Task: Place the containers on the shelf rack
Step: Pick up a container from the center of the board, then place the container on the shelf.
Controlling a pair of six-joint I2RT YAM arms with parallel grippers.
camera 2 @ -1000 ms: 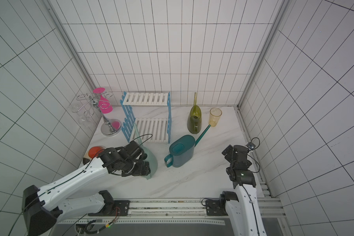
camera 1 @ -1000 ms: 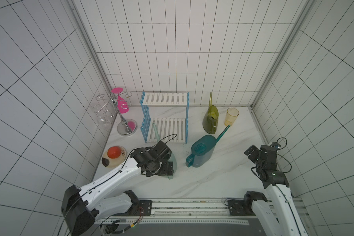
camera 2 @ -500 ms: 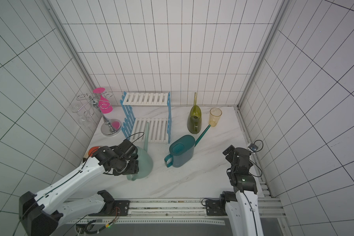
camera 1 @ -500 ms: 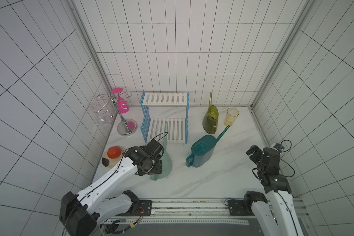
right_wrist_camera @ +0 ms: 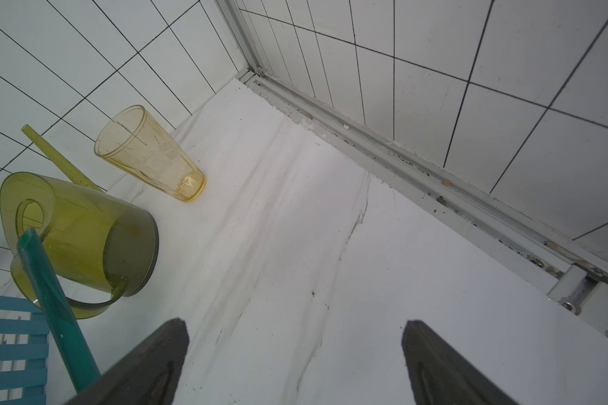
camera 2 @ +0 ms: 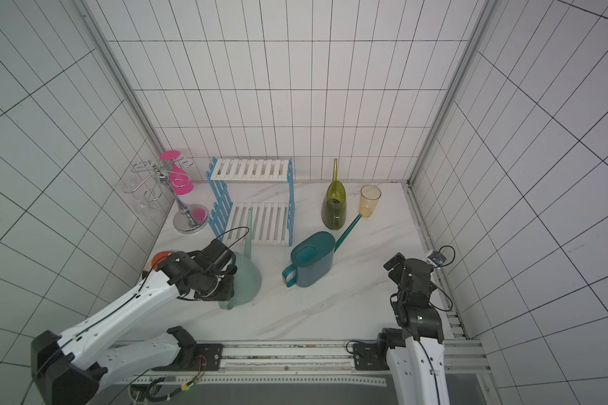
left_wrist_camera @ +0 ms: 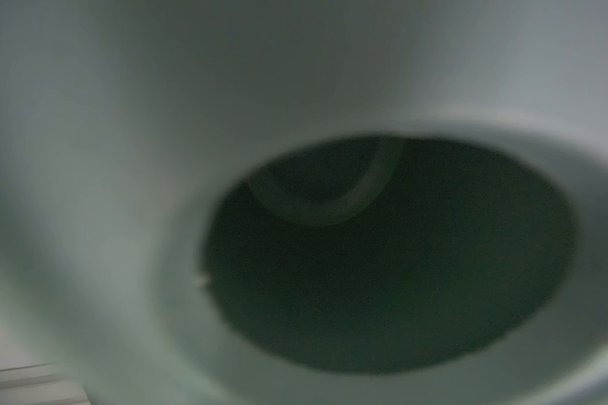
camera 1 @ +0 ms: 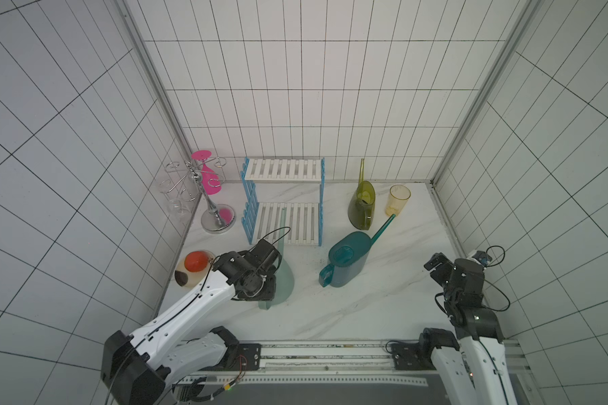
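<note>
- pale mint can (camera 1: 284,280) stands at 6 o'clock of shelf rack (camera 1: 283,170); interior dark, contents unreadable.
- left gripper (camera 1: 264,291) clamped on it, contact hidden under wrist.
- right gripper (right_wrist_camera: 293,329) spread wide, holding nothing.
- teal can (camera 1: 346,261) at 4 o'clock.

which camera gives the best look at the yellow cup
The right wrist view: the yellow cup is close and whole there, standing beside the olive watering can. In both top views the cup is small and far off. The left wrist view shows none of it, only the pale green watering can.
</note>
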